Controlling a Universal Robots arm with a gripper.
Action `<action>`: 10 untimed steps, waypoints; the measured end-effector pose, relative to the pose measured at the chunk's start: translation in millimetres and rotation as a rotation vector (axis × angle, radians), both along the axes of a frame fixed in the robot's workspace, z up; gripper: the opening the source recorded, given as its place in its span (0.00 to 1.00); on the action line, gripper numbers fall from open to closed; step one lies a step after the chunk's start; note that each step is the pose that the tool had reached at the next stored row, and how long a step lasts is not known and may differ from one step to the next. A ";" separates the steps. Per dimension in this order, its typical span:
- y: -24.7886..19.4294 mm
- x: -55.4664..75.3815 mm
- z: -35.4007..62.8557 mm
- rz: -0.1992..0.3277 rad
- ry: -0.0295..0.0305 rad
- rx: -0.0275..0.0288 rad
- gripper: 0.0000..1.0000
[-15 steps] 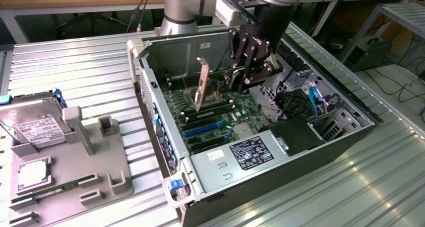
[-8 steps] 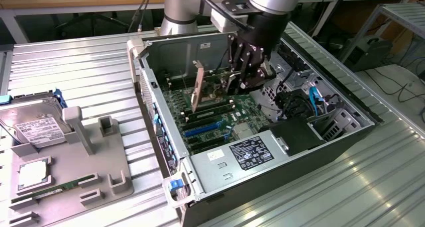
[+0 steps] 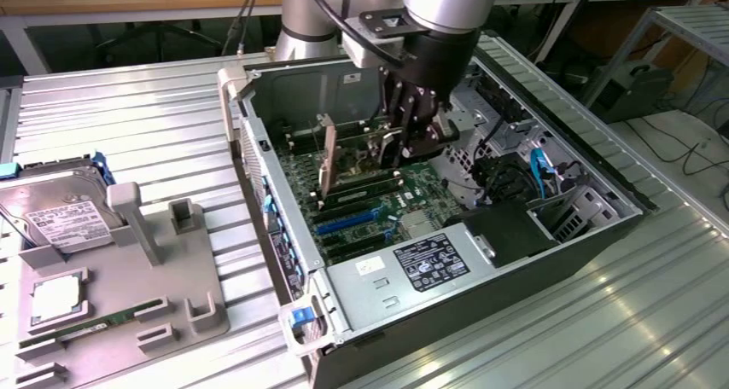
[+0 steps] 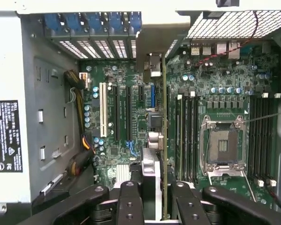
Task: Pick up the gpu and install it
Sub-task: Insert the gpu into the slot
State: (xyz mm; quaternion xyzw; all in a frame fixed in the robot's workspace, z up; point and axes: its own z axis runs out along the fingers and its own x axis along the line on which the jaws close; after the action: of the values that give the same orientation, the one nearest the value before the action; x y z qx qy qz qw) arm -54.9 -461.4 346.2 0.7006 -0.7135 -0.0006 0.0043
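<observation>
The gpu [image 3: 355, 160] stands on edge inside the open computer case [image 3: 256, 150], over the motherboard's expansion slots [image 3: 347, 223]. Its metal bracket [image 3: 327, 163] faces the case's rear wall. My gripper [image 3: 401, 150] reaches down into the case and is shut on the card's upper edge. In the wrist view the gpu [image 4: 164, 117] runs edge-on as a thin line between my two black fingers [image 4: 131, 201], with its bracket [image 4: 152, 40] near the rear slot covers. Whether the card's lower edge sits in a slot I cannot tell.
A grey fixture [image 3: 171, 278] at the exterior view's left carries a hard drive [image 3: 51, 218] and a RAM stick [image 3: 85, 328]. Inside the case are the power supply [image 3: 428, 261], drive cage cables [image 3: 535, 171], the CPU socket [image 4: 222, 145] and a white slot [image 4: 103, 110].
</observation>
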 end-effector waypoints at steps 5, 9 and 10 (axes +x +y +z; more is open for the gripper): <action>0.8 -3.3 -11.3 -0.040 0.0000 0.0018 0.29; 1.5 -12.0 -21.2 -0.026 0.0001 0.0025 0.29; 1.8 -12.1 -22.9 -0.018 -0.0001 0.0025 0.29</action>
State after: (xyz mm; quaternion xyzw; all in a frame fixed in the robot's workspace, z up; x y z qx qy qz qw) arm -66.9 -459.6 323.3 0.6943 -0.7197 -0.0015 0.0034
